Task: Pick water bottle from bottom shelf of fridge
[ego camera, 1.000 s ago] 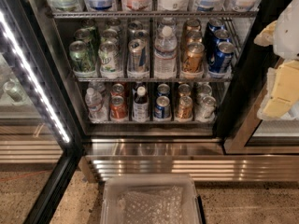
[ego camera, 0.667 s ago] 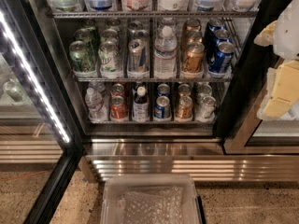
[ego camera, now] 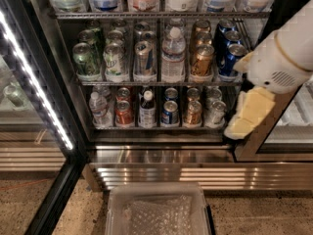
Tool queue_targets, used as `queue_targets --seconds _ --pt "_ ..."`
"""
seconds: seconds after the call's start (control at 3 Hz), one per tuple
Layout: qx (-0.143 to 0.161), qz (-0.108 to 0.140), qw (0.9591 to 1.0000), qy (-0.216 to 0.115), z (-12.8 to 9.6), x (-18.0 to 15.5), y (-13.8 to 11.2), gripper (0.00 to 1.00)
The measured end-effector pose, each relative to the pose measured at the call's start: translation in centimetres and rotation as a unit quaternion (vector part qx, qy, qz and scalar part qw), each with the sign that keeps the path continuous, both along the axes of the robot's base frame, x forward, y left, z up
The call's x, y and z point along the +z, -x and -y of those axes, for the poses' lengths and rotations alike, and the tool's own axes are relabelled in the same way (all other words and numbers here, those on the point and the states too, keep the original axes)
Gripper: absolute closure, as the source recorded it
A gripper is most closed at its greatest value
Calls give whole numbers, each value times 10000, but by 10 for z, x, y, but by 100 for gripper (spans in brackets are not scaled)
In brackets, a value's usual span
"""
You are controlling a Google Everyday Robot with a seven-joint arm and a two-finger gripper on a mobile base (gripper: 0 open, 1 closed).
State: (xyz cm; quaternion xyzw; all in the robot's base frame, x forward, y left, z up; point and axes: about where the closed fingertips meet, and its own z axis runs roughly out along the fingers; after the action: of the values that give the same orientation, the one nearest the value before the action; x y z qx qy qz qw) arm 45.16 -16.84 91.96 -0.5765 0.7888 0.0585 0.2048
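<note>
The single camera view looks into the open fridge [ego camera: 61, 82], whose black frame carries a bright white LED strip [ego camera: 34, 87] slanting down the left side. On the bottom shelf [ego camera: 156, 128], the water bottle [ego camera: 98, 109] stands upright at the far left end of the row, its white cap on top and its clear ribbed body showing. Just to its right is a red can [ego camera: 123, 112], then a dark bottle [ego camera: 146, 109] with a white cap, then a blue can [ego camera: 169, 111], a gold can [ego camera: 193, 112] and a silver can [ego camera: 215, 111].

On the rack above, a taller clear bottle [ego camera: 173, 55] with a label stands among more cans.

The end effector [ego camera: 247, 114], pale yellow at the tip of a white arm, hangs at the right edge of the fridge opening, in front of the right frame and at about the level of the bottom shelf. It is well apart from the water bottle and touches nothing visible; it is fully open.

Below, a clear plastic bin [ego camera: 156, 189] sits on the speckled floor [ego camera: 83, 214].
</note>
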Motion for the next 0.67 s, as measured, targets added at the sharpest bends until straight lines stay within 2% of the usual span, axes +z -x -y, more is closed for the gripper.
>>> queue_targets --seconds 0.33,0.67 --pt "108 -292 9939 -1062 -80 -49 -14 0" --pt "345 -324 9835 -1746 -143 -67 -38 0"
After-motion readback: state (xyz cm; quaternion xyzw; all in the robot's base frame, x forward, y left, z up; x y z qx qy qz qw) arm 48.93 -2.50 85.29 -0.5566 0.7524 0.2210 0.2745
